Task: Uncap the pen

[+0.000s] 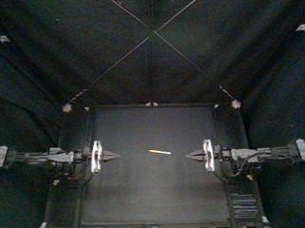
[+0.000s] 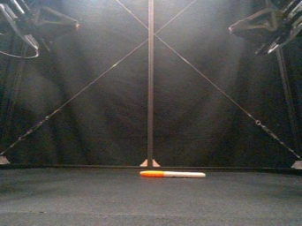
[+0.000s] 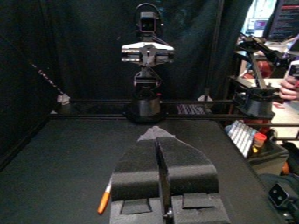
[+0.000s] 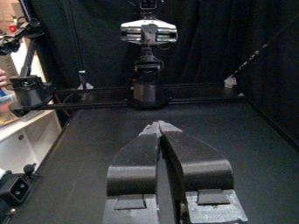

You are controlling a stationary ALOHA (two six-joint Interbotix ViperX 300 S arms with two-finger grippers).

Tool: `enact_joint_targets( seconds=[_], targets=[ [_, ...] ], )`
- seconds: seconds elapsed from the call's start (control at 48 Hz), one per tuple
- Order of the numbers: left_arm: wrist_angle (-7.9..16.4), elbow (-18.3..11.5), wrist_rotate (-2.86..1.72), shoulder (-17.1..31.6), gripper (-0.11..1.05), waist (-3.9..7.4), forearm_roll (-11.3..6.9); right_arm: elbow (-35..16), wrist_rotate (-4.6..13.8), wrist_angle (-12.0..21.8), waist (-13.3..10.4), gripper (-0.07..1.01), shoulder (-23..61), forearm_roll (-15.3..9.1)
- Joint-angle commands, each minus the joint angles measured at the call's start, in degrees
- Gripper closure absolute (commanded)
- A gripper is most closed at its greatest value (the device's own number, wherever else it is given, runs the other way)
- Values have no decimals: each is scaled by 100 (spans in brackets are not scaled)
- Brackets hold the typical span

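An orange-capped marker pen lies flat in the middle of the table, midway between the two arms. The front view shows the pen with its orange end to the left and a pale barrel to the right. My left gripper rests at the table's left side, jaws shut to a point, facing the pen from a distance. My right gripper rests at the right side, also shut and apart from the pen. Beside the shut left jaws, the left wrist view catches part of the pen. It is not in the right wrist view.
The black table has only the pen on it. The opposite arm's base stands at the far edge in each wrist view, as the right arm and the left arm.
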Motion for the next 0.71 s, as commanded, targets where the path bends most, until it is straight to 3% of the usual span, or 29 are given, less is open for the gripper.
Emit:
enact_joint_targets(
  seconds=[0.021, 0.125, 0.25, 0.417, 0.708],
  targets=[
    [-413, 18, 0, 378, 102, 141, -18, 88, 0, -9, -88, 96, 246, -9],
    [-809, -18, 35, 729, 98, 202, -9, 176, 44, -18, -299, 92, 677, 9],
    [-1178, -79, 35, 1336, 91, 316, 0, 141, 79, -35, -650, 87, 1512, 62],
    [-1310, -264, 35, 2083, 81, 439, 0, -105, 79, -35, -1020, 75, 2558, 176],
    [-1301, -615, 26, 3032, 59, 694, -18, -896, 26, -9, -1274, 31, 4307, 62]
  ],
)
